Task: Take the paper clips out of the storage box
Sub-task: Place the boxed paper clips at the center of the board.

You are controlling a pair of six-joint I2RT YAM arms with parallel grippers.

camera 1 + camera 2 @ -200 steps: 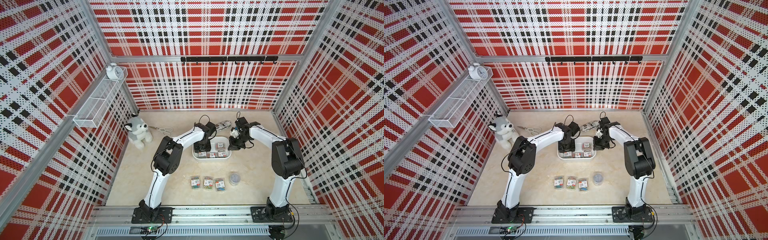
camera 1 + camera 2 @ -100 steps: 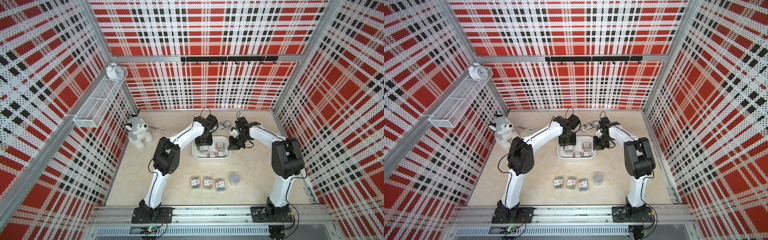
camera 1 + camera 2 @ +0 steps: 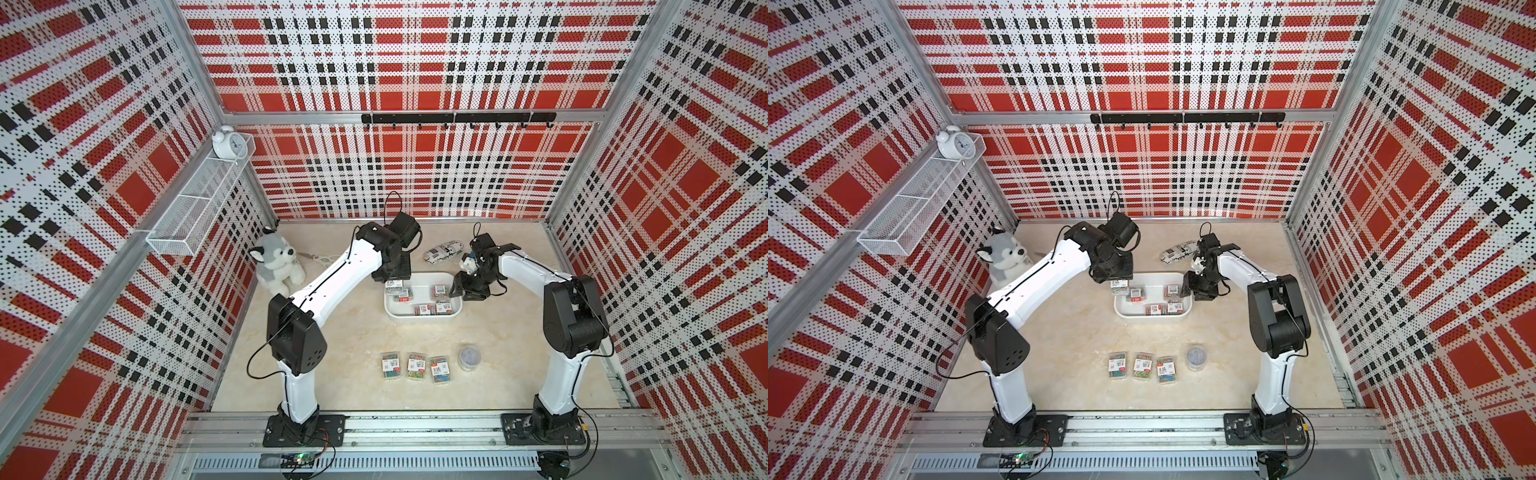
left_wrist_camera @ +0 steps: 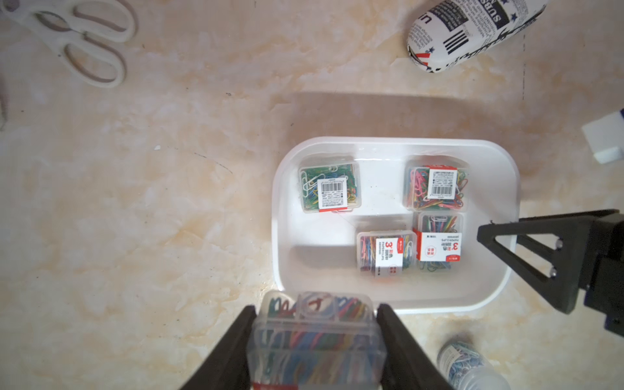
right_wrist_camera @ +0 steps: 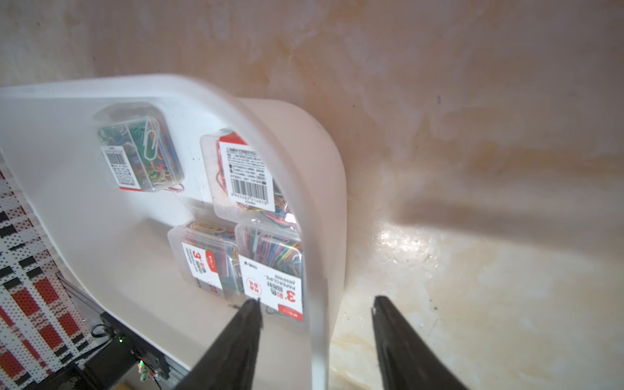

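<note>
The white storage box [image 3: 422, 319] sits mid-table with several clear cases of paper clips [image 3: 439, 291] inside. My left gripper [image 4: 315, 310] is shut on another case of paper clips [image 4: 315, 334] and holds it above the box's far left corner [image 3: 1119, 286]. My right gripper [image 5: 316, 300] is open and straddles the box's right wall [image 5: 324, 189], one finger inside and one outside. Three cases [image 3: 416, 366] and a round tub of clips [image 3: 470, 357] lie on the table near the front.
A black-and-white printed pouch [image 3: 444, 252] lies behind the box. White scissors [image 4: 77, 40] and a plush husky [image 3: 276, 264] are at the far left. A wire-mesh basket [image 3: 199, 199] with a clock hangs on the left wall.
My left gripper has risen out of the box with a case in its jaws, toward the far left corner. My right gripper's jaws have opened at the box's right wall.
</note>
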